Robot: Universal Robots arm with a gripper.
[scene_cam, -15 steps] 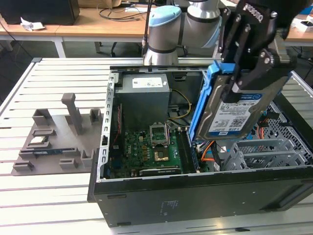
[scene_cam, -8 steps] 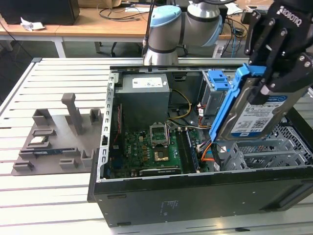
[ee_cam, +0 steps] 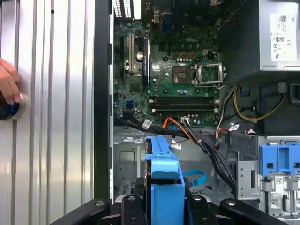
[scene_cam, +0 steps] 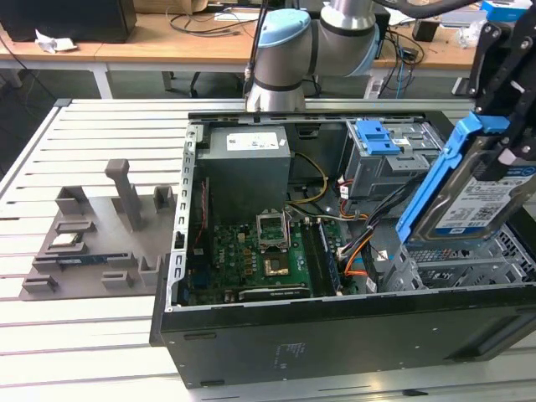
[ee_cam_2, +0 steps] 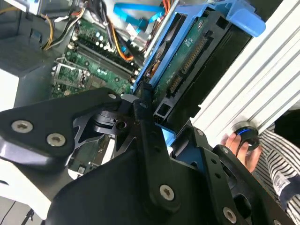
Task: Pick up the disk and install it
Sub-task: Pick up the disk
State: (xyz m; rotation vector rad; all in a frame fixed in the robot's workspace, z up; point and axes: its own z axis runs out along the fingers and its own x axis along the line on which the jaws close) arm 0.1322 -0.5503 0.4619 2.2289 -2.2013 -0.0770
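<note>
disk gripped, tilted above the case
gripper clamped on the disk over the case's near corner, exterior view's right; it probably wants squaring to the bay, clear of the cables.

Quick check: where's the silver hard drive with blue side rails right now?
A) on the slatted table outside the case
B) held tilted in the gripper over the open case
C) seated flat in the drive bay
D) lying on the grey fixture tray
B: in the exterior view the silver hard drive with blue plastic side rails hangs tilted in the gripper, above the open black computer case.
</note>
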